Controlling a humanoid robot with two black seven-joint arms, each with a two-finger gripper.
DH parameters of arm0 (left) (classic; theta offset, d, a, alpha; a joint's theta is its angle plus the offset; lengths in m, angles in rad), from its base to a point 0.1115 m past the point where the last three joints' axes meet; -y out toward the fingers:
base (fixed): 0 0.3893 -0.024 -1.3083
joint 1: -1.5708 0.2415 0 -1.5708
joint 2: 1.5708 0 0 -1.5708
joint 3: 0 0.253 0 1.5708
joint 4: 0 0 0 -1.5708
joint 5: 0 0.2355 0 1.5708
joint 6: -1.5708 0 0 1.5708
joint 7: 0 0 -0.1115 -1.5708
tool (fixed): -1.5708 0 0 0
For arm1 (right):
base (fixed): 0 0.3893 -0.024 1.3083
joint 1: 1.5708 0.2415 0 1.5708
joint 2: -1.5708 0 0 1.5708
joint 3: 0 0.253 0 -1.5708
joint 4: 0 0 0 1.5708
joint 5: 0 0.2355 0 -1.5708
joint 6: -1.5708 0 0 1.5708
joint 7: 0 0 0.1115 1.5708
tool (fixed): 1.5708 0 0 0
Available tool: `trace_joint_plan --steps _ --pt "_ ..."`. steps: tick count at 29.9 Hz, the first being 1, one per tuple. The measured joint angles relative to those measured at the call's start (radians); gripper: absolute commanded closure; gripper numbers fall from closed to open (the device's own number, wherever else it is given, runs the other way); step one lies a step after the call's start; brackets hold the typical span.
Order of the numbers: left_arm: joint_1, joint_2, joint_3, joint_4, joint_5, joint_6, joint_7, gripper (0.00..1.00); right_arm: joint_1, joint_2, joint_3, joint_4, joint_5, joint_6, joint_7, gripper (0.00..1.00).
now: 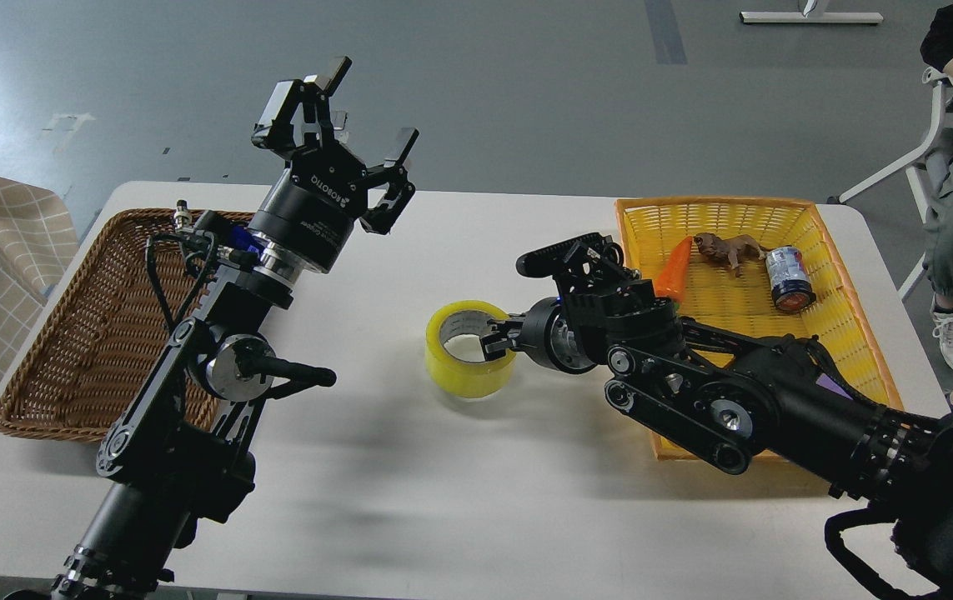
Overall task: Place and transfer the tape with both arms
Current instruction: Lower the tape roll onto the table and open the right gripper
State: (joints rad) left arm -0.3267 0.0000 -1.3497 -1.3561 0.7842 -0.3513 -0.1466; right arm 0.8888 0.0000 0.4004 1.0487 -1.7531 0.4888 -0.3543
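The tape [469, 348] stood on the white bench [409, 467] between the two baskets, and the right gripper [499, 338] held its near wall, one finger inside the ring and one outside. The left gripper [359, 150] was raised above the bench with its fingers spread open and empty. The brown wicker basket [76, 333] on the left held nothing, while the yellow basket [843, 308] on the right contained an orange carrot toy [674, 268], a brown animal figure [730, 248] and a small can [789, 279].

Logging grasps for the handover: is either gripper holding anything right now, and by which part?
The right gripper grips the tape by its wall on the right side, one finger inside the core. The left gripper is open and empty.
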Motion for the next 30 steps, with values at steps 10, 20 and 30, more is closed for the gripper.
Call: trace_joint_plan --steps 10,20,30 --pt "0.003 0.000 -0.001 0.000 -0.003 -0.001 -0.003 0.02 -0.032 0.000 0.000 0.006 0.001 0.000 -0.023 0.94" --pt "0.002 0.000 0.000 0.000 -0.003 -0.001 -0.010 0.02 -0.033 0.000 0.011 0.002 0.001 0.000 -0.023 0.92" --pt "0.002 0.000 -0.002 -0.001 -0.003 -0.001 -0.010 0.02 -0.034 0.000 0.016 0.002 0.008 0.000 -0.022 0.54"
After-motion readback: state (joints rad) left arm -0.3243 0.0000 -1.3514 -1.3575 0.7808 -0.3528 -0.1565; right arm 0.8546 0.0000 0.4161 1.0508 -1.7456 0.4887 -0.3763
